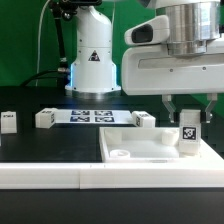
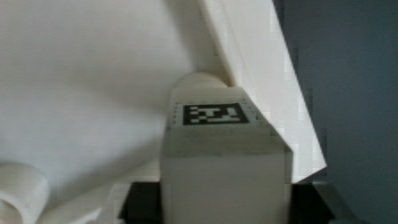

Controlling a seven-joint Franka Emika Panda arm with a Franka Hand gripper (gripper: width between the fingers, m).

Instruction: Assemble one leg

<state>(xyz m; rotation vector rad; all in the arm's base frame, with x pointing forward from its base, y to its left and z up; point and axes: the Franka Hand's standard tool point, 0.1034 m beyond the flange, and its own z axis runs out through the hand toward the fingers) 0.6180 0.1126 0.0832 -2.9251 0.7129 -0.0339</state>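
The tool (image 1: 187, 116) hangs over the exterior view's right part of the table (image 1: 40, 150), its 2 fingers (image 1: 169, 106) drawn in on the upper end of the leg (image 1: 187, 132) and holding it upright. The leg, a small white post with a black-and-white tag facing the camera, stands at the near corner of the large white square panel (image 1: 150, 148) on the exterior view's right. Its lower end is down at the level of the panel's raised rim; whether it touches the panel cannot be told.

In the wrist view the leg (image 2: 222, 165) fills much of the picture, its tag (image 2: 217, 112) sharp, with the panel's rim (image 2: 249, 50) running slantwise just behind it.

A round hole (image 1: 120, 154) shows in the panel's corner on the exterior view's left. Behind the panel lie 3 loose white posts: 1 at the far left (image 1: 8, 121), 1 (image 1: 44, 118) beside the marker board (image 1: 90, 115), and 1 (image 1: 145, 119) just past the board's other end. The arm's white base (image 1: 92, 55) stands at the back.
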